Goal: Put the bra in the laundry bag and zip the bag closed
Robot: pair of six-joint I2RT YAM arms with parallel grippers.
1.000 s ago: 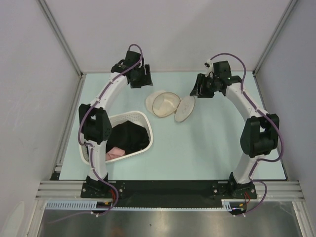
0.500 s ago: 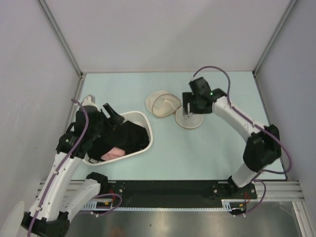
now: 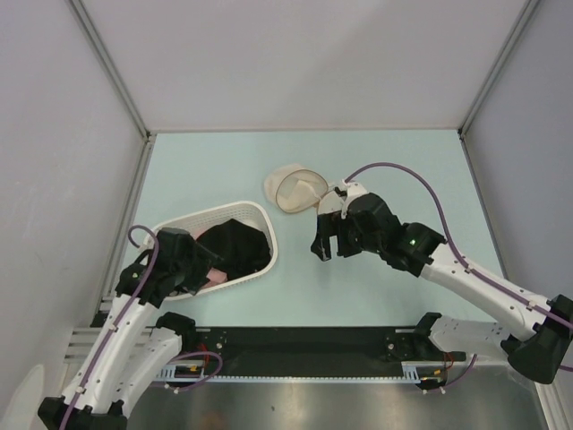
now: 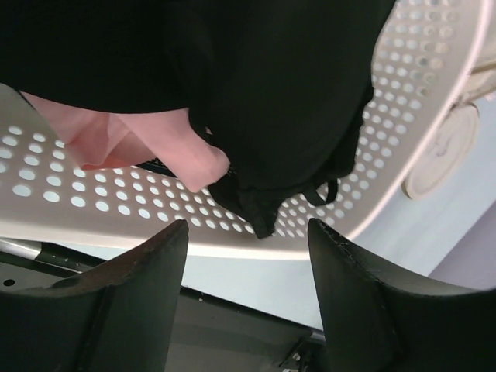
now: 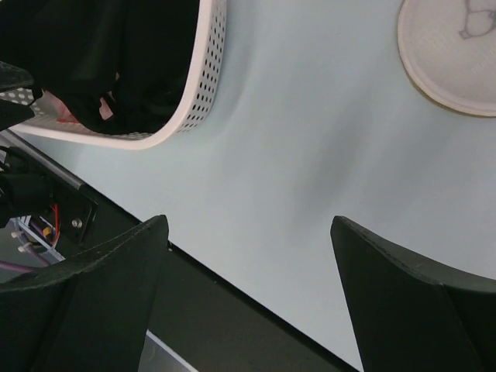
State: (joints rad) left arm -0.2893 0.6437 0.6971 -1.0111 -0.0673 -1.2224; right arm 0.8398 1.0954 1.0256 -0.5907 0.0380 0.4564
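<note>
1. Black soft cloth is what you are after: the bra [image 4: 294,116] lies inside the white perforated basket [image 4: 418,85], heaped against the wall. A thin strap loop [image 4: 319,195] hangs at its lower edge. None of it is in the laundry bag [image 3: 297,190] yet.
2. Your left gripper [image 4: 248,256] hovers over the basket's near rim, at about 8 o'clock of the black heap in the top view. Its fingers stand apart with nothing between them, so I judge the step in hand to be the reach for the bra.
3. Come down on the thick fold just above the strap loop, not on the strap alone, which would likely slip or stretch.
4. Keep clear of the pink garment [image 4: 132,136], which touches the bra at its 9 o'clock in the left wrist view. A wide bite there could lift both.
5. A second dark mass sits at 10 o'clock of the bra in that view. You cannot tell whether it is the same piece, so take the part that carries the strap.
6. Your right gripper [image 5: 248,232] is spread wide and empty over the bare table [image 5: 310,132], at 5 o'clock of the bag, well placed to steady it.
7. Containers: the basket holds the black cloth and the pink garment. The bag lies open in two cream mesh halves at 2 o'clock of the basket, with nothing visible inside, though the right arm hides part of one half
</note>
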